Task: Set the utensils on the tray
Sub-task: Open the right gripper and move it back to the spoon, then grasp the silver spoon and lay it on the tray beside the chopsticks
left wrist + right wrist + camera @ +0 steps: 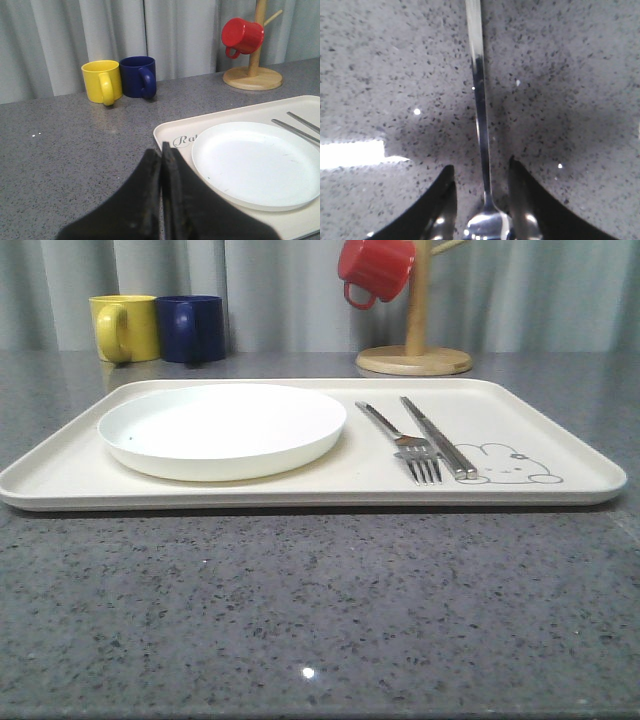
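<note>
Grey speckled stone forms the desk (320, 610) before us, with pale curtains hanging behind it.

Our right gripper (481, 200) is spread just above the desk, and the spoon (481, 125) lies flat on the stone between its fingers (440, 205), its handle running away from them and its bowl at their base. We cannot tell whether the fingers touch it.

Our left gripper (161, 165) is pressed together and holds nothing; it hangs near the tray's left rear corner.

We see the tray (300, 490) lying across the middle of the desk. On its left half sits the plate (222, 428). On its right half lie the fork (402, 442) and the knife (438, 437), side by side and nearly parallel, with the fork nearer the plate. The knife's near end lies just beside the rabbit drawing (505, 464) at the tray's right front corner.

At the desk's rear left stand a yellow mug (124, 328) and a navy mug (190, 329), touching or nearly so. At the rear right stands a wooden mug tree (414, 358) with a red mug (375, 270) hung on it.
</note>
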{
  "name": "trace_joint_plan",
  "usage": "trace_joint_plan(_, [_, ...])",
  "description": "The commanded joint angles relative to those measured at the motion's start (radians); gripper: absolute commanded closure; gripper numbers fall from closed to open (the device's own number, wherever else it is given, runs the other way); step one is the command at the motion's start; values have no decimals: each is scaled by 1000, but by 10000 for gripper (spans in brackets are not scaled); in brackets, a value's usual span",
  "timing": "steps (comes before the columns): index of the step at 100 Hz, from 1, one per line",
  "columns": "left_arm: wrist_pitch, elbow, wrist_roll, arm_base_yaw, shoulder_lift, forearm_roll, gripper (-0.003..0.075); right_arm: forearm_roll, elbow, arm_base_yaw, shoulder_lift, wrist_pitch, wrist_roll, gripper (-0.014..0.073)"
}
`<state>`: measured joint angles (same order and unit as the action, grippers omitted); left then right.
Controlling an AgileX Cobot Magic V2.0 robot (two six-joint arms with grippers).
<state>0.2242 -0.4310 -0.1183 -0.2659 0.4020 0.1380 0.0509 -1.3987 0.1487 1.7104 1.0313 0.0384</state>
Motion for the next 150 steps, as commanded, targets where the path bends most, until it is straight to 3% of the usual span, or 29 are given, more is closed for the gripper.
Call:
trace_joint_plan(1, [-82, -26, 0, -7, 7, 3, 739, 4, -30, 7, -25, -41, 16, 316])
trace_joint_plan(49, [-82, -26, 0, -7, 7, 3, 739, 4, -30, 7, 29, -60, 16, 329])
trace_joint_plan(78, [-82, -26, 0, -7, 7, 3, 739, -10, -30, 7, 29, -40, 16, 653])
trace_joint_plan(100, [-82, -26, 0, -7, 7, 3, 739, -96, -30, -3, -19, -36, 16, 661])
trace_joint_plan(121, [-82, -26, 0, -7, 7, 3, 739, -115, -30, -87, -127, -27, -97, 660])
trace_joint_plan(150, [-82, -26, 0, -7, 7, 3, 739, -89, -30, -331, -157, -47, -254, 650])
